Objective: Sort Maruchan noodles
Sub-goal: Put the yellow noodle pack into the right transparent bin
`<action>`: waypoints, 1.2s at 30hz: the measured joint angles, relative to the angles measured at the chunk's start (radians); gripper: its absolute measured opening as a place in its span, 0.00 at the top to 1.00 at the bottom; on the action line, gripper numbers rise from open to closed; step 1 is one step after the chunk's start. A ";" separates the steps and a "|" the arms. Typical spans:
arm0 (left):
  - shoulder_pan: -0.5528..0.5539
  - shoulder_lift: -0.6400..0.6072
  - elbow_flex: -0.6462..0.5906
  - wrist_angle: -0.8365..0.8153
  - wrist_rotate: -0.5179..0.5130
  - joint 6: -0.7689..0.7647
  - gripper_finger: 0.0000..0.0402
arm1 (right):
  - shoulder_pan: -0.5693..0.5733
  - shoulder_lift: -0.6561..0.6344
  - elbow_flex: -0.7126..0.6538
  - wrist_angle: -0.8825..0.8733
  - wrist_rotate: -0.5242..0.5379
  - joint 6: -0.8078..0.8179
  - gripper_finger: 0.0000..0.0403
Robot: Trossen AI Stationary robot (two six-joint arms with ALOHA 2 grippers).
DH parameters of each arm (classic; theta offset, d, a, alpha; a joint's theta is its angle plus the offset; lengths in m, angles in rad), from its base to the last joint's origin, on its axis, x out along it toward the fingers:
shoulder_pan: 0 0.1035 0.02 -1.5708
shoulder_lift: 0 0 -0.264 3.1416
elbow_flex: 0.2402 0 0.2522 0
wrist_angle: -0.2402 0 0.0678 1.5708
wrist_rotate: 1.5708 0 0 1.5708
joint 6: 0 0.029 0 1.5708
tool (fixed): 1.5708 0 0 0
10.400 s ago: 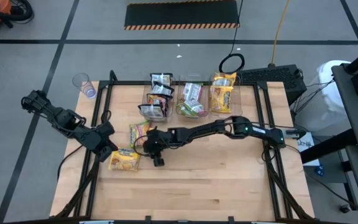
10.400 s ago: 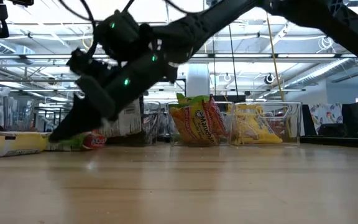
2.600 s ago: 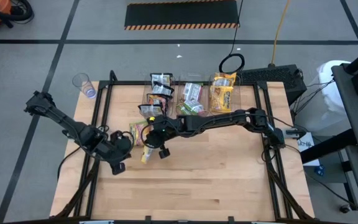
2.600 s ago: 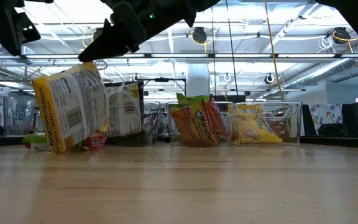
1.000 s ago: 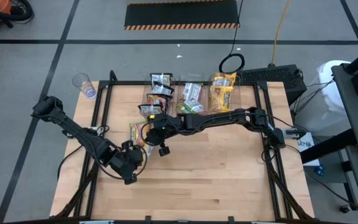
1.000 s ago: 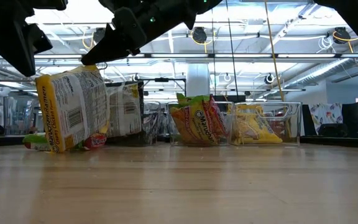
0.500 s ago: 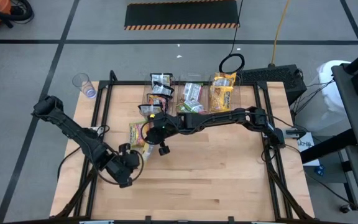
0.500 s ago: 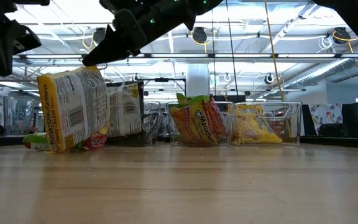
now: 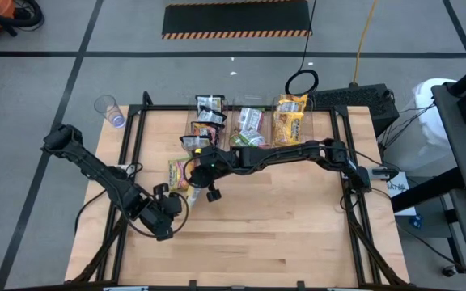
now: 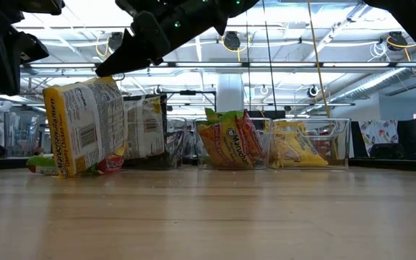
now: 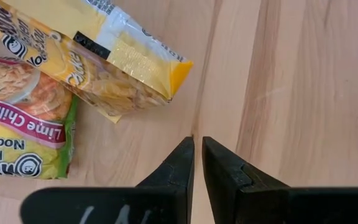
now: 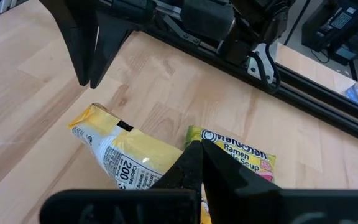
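Right gripper pinches a yellow packet upright; left gripper hangs empty beside it.

Right gripper [image 12: 199, 152]: jaws pressed together on the top edge of the yellow packet [image 10: 85, 128], which stands on end near the table's left-middle, its long axis upright and leaning a little, barcode side toward the low camera. Left gripper [image 11: 197, 155]: jaws nearly together, only a thin slit between them, nothing in it, over bare wood [image 11: 303, 93] just short of the packet's lower corner. High view shows the yellow packet [image 9: 191, 196] only edge-on, as a thin sliver; the low view gives its full face. Lime chili packet [image 11: 23, 134] lies flat beside it, label up; the low view catches only its edge. Three clear bins [image 10: 309, 144] at the table's far edge hold dark, green and yellow packets.
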 joint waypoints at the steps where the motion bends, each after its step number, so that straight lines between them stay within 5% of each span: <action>1: 0.000 0.000 0.000 0.000 0.000 -0.001 0.91 | 0.000 0.000 0.000 0.001 0.001 -0.006 1.00; 27: 0.000 0.004 -0.003 -0.015 -0.040 -0.043 0.91 | -0.011 -0.010 0.000 -0.001 0.000 -0.017 1.00; 36: 0.002 0.020 -0.086 -0.018 0.054 -0.072 0.91 | -0.011 -0.011 0.000 -0.001 0.000 -0.016 1.00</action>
